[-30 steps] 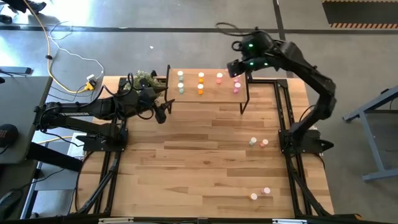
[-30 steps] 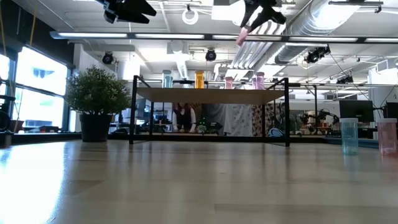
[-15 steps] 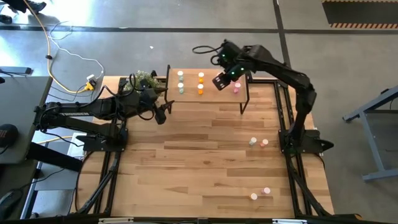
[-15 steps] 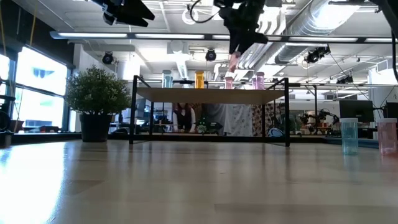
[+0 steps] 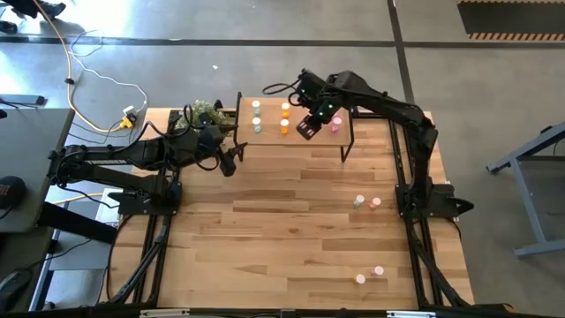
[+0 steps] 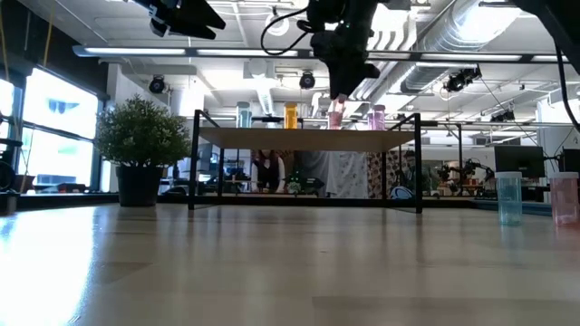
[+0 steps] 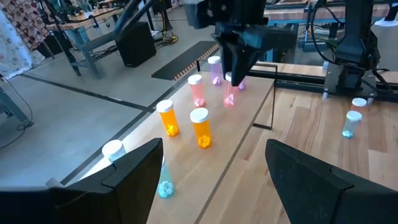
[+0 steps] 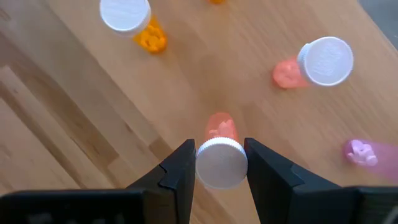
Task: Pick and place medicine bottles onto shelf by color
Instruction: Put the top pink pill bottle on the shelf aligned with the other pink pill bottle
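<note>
The shelf (image 5: 296,132) is a small light-wood board on black legs at the table's far side. On it stand pale green (image 5: 257,126), orange (image 5: 284,128), red-pink (image 8: 287,73) and pink (image 5: 336,124) medicine bottles with white caps. My right gripper (image 5: 309,124) is over the shelf between the orange and pink bottles, shut on a red-pink bottle (image 7: 229,93). My left gripper (image 5: 231,161) waits open, off the shelf's left end and touching nothing. My right gripper pinches the red-pink bottle at its white cap (image 8: 206,163) between its two fingers (image 8: 180,167), one on either side. The fingers come from above, pointing steeply down. The bottle hangs upright below them, its base (image 6: 336,118) at the shelf top; whether it touches the board I cannot tell.
Loose bottles stand on the table's right half, two (image 5: 358,202) (image 5: 375,203) near the right arm's base and two (image 5: 360,279) (image 5: 379,270) nearer the front. A potted plant (image 5: 207,110) stands by the shelf's left end. Bare wood lies in front of the shelf.
My right gripper has come down and toward the table's left from above the shelf's far right corner, tipping to point more steeply down. It stays shut on the red-pink bottle, which has sunk from well above the shelf to the height of the standing bottles.
</note>
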